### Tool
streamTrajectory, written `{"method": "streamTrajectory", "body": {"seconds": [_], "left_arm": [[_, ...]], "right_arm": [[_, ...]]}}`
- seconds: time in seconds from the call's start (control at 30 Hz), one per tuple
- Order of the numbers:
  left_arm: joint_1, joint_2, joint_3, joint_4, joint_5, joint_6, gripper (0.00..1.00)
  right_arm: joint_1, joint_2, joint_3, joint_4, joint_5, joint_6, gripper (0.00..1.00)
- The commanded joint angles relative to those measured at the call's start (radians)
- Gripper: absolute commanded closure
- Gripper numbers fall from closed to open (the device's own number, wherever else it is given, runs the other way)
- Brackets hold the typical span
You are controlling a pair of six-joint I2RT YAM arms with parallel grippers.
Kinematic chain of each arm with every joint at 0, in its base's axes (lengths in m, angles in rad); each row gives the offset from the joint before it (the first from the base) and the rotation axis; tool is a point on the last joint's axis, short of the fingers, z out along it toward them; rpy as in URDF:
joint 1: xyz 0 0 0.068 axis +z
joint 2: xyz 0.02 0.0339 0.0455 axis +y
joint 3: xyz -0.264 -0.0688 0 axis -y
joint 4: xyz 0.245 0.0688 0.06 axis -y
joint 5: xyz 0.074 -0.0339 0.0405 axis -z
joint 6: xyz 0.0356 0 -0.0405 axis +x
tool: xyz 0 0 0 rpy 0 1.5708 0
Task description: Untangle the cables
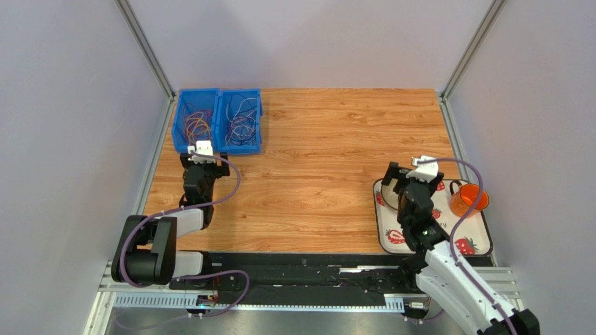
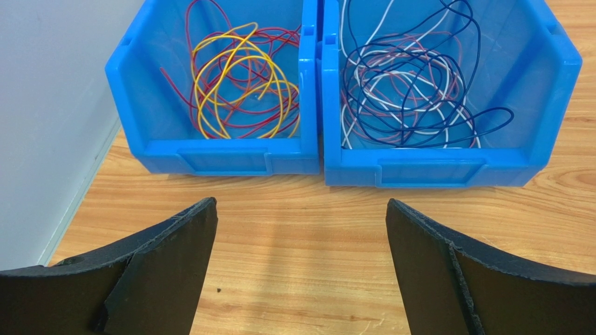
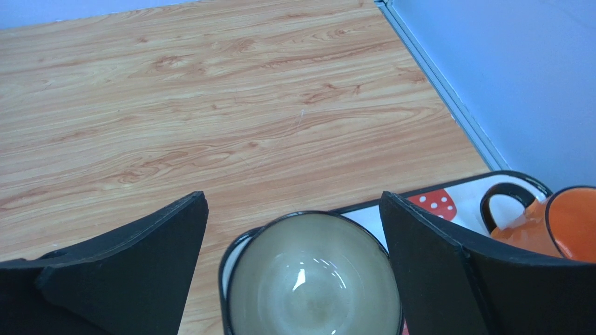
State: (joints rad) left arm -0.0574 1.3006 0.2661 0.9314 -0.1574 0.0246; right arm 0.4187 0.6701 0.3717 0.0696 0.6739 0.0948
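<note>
Two blue bins stand side by side at the table's back left. The left bin (image 2: 210, 146) holds tangled red and yellow cables (image 2: 238, 84). The right bin (image 2: 448, 164) holds dark blue, white and red cables (image 2: 413, 84). Both bins show in the top view (image 1: 218, 120). My left gripper (image 2: 301, 230) is open and empty just in front of the bins, above bare wood; it also shows in the top view (image 1: 202, 155). My right gripper (image 3: 294, 230) is open and empty, hanging over a bowl at the right; it also shows in the top view (image 1: 413, 171).
A strawberry-print tray (image 1: 476, 241) lies at the right near edge. On it stand a greenish bowl (image 3: 315, 276) with a dark rim and an orange mug (image 3: 566, 223), seen in the top view too (image 1: 467, 199). Grey walls with metal rails close in the table on both sides.
</note>
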Motion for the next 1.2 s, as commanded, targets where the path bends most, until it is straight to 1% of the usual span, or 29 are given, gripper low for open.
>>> {"method": "streamTrajectory", "body": {"seconds": [0.0,0.1,0.13,0.23,0.3,0.33,0.37,0.4,0.43,0.47,0.53,0.57,0.63,0.77,0.83,0.87,0.93,0.97,1.17], "left_arm": [[0.004,-0.007,-0.002,0.058,0.025,-0.011,0.02],[0.004,-0.006,-0.002,0.058,0.025,-0.011,0.02],[0.004,-0.006,-0.002,0.058,0.025,-0.011,0.02],[0.002,-0.006,-0.002,0.057,0.025,-0.009,0.02],[0.004,-0.006,-0.002,0.058,0.025,-0.011,0.02],[0.004,-0.006,-0.002,0.058,0.025,-0.012,0.02],[0.004,-0.006,-0.002,0.058,0.025,-0.011,0.01],[0.004,-0.006,-0.004,0.057,0.025,-0.011,0.01],[0.004,-0.006,-0.002,0.057,0.025,-0.011,0.01],[0.004,-0.006,-0.002,0.058,0.025,-0.011,0.01],[0.004,-0.006,-0.004,0.058,0.025,-0.011,0.01],[0.004,-0.007,-0.002,0.058,0.025,-0.009,0.01],[0.004,-0.006,-0.002,0.058,0.025,-0.011,0.01],[0.004,-0.004,-0.002,0.058,0.025,-0.011,0.01],[0.004,-0.006,-0.002,0.058,0.025,-0.011,0.01],[0.004,-0.006,-0.002,0.057,0.025,-0.011,0.01],[0.004,-0.004,-0.002,0.058,0.025,-0.011,0.01],[0.004,-0.004,-0.004,0.058,0.025,-0.011,0.01],[0.004,-0.006,-0.002,0.058,0.025,-0.011,0.01]], "right_arm": [[-0.090,-0.078,-0.194,0.438,-0.140,-0.075,0.00],[-0.155,0.008,-0.224,0.521,-0.191,-0.092,0.00],[-0.167,0.064,-0.231,0.550,-0.198,-0.096,0.00],[-0.210,0.135,-0.247,0.646,-0.214,-0.127,0.01],[-0.248,0.209,-0.261,0.734,-0.259,-0.116,0.02],[-0.261,0.235,-0.266,0.763,-0.311,-0.115,0.03],[-0.274,0.294,-0.269,0.821,-0.321,-0.109,0.05],[-0.296,0.318,-0.272,0.840,-0.338,-0.101,0.05],[-0.307,0.338,-0.271,0.840,-0.396,-0.101,0.05],[-0.317,0.386,-0.278,0.890,-0.427,-0.101,0.06],[-0.331,0.440,-0.295,0.955,-0.470,-0.101,0.06],[-0.331,0.492,-0.297,0.998,-0.484,-0.101,0.06],[-0.348,0.540,-0.287,1.016,-0.516,-0.102,0.06],[-0.350,0.673,-0.202,0.998,-0.527,-0.109,0.03],[-0.347,0.686,-0.174,0.961,-0.510,-0.106,0.03],[-0.348,0.671,-0.162,0.893,-0.502,-0.101,0.03],[-0.347,0.663,-0.125,0.831,-0.472,-0.101,0.01],[-0.347,0.677,-0.119,0.829,-0.467,-0.075,0.00],[-0.348,0.672,-0.117,0.826,-0.465,-0.075,0.00]]}}
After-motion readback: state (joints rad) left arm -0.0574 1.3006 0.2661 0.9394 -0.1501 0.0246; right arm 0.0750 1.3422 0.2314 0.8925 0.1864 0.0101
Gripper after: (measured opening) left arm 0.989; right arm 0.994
